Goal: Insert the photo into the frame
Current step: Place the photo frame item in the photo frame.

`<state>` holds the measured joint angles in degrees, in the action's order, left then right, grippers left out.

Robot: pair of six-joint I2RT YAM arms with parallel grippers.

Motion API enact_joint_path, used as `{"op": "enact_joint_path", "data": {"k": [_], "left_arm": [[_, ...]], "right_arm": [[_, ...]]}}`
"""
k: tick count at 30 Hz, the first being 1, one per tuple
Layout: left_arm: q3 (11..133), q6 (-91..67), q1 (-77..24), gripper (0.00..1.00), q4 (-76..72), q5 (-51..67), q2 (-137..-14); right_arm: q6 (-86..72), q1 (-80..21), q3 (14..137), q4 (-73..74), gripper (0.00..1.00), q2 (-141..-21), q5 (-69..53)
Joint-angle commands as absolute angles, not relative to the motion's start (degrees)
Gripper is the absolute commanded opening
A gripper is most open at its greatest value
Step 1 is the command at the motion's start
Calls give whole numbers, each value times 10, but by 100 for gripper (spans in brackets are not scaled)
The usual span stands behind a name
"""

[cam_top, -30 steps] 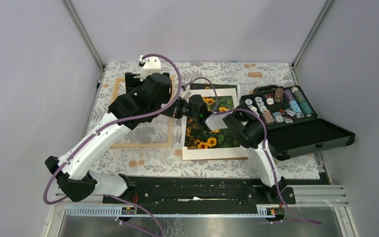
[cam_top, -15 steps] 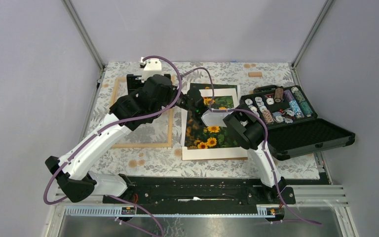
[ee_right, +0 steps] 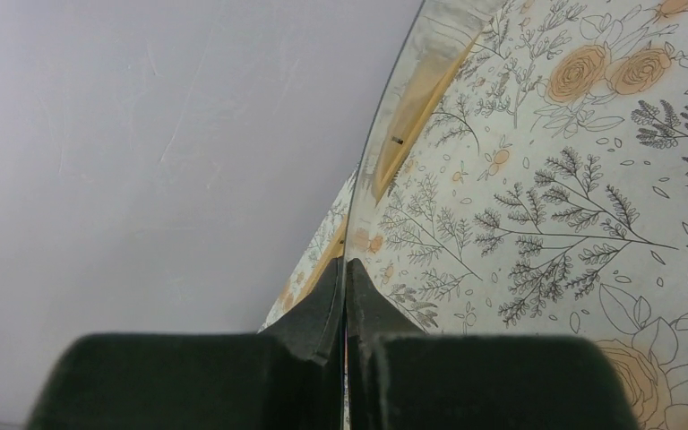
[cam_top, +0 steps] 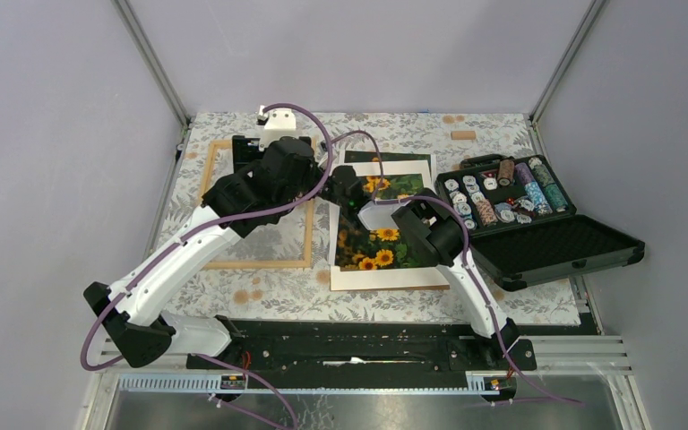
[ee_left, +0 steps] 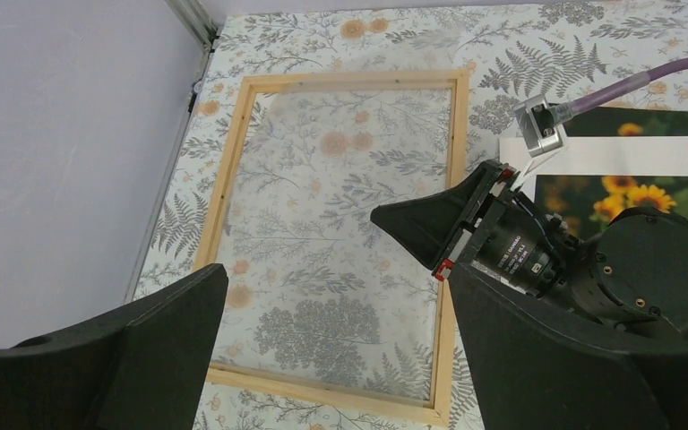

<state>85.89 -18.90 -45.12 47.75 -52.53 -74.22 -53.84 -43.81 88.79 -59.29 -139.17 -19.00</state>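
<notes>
Right gripper (ee_right: 345,265) is clenched on a thin pale sheet edge; we judge it the frame's clear pane, lifted on one edge. The photo lies just right of the frame (cam_top: 256,263), long axes parallel. Left gripper (ee_left: 336,273) hangs spread above the frame's pane, holding nothing and crowding the route across.

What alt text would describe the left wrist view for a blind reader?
An empty wooden frame lies flat on a floral tablecloth, seen between the open black fingers of the left tool. At right, the black end of the right arm pokes over the frame's edge, beside a sunflower photo.
</notes>
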Motion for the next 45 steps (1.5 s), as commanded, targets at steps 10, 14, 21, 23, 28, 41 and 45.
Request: {"op": "enact_joint_path", "data": {"k": [10, 14, 21, 23, 28, 41, 45], "left_arm": [[844, -175, -439, 99, 429, -509, -726], [847, -183, -429, 99, 434, -493, -730], [849, -225, -251, 99, 448, -298, -741], [842, -235, -184, 99, 434, -237, -748], [809, -321, -19, 99, 366, -50, -802], [891, -346, 105, 99, 353, 10, -924], [934, -331, 118, 99, 373, 18, -969]], "right_arm": [[-641, -434, 886, -488, 38, -1369, -181], [-680, -431, 916, -463, 44, -1399, -187], [-660, -421, 991, -381, 58, -1427, -189], [-654, -417, 1006, -366, 60, -1435, -188], [-667, -394, 990, -400, 40, -1442, -222], [-928, -373, 900, -547, 0, -1381, -374], [-1004, -371, 889, -608, 0, -1383, -397]]}}
